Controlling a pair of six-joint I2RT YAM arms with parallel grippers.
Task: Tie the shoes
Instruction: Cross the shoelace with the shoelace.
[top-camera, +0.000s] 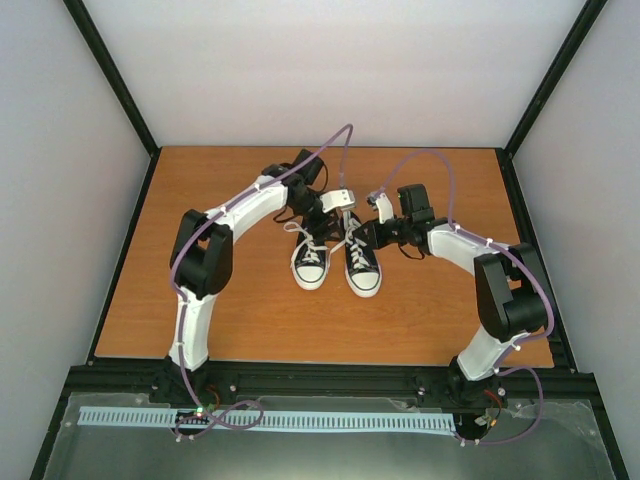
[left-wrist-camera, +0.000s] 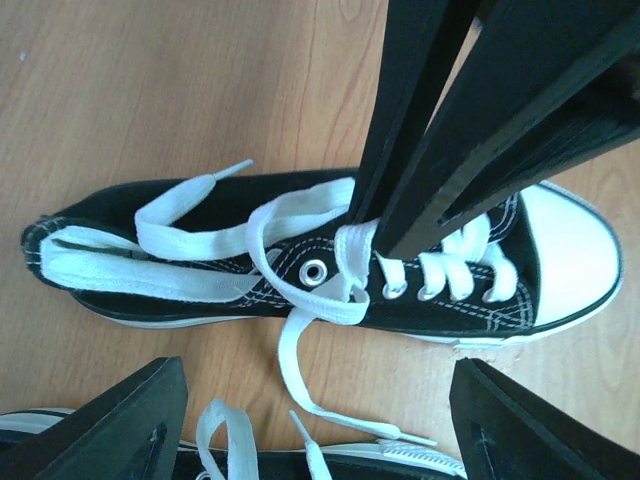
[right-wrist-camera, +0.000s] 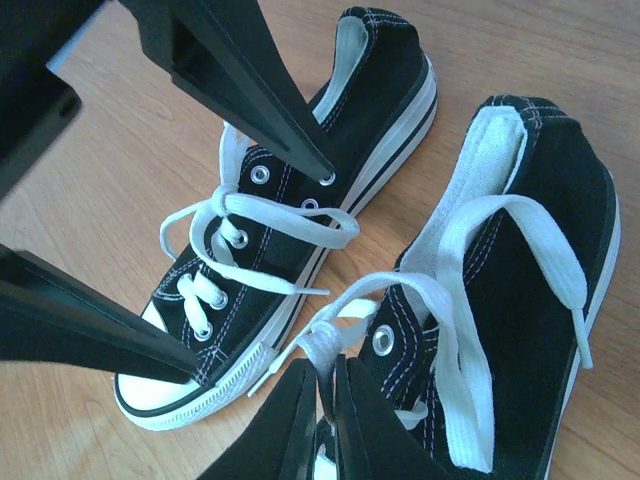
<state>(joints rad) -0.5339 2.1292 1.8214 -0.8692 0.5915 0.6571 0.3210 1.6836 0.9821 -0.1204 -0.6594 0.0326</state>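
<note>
Two black sneakers with white toe caps stand side by side mid-table, the left shoe (top-camera: 310, 264) and the right shoe (top-camera: 362, 267), both with white laces. My right gripper (right-wrist-camera: 330, 365) is shut on a fold of the right shoe's lace (right-wrist-camera: 330, 335) beside the top eyelet. Its fingers (left-wrist-camera: 430, 150) come down onto that shoe (left-wrist-camera: 560, 260) in the left wrist view. My left gripper (left-wrist-camera: 315, 400) is wide open and empty, hovering above the gap between the shoes and over the left shoe (right-wrist-camera: 290, 210). The left shoe's laces (right-wrist-camera: 270, 215) are tied in a bow.
The shoes stand on a brown wooden table (top-camera: 200, 190) enclosed by white walls. Both arms arch in from the near corners and meet over the shoes. A loose lace end (left-wrist-camera: 400, 432) lies on the wood between the shoes.
</note>
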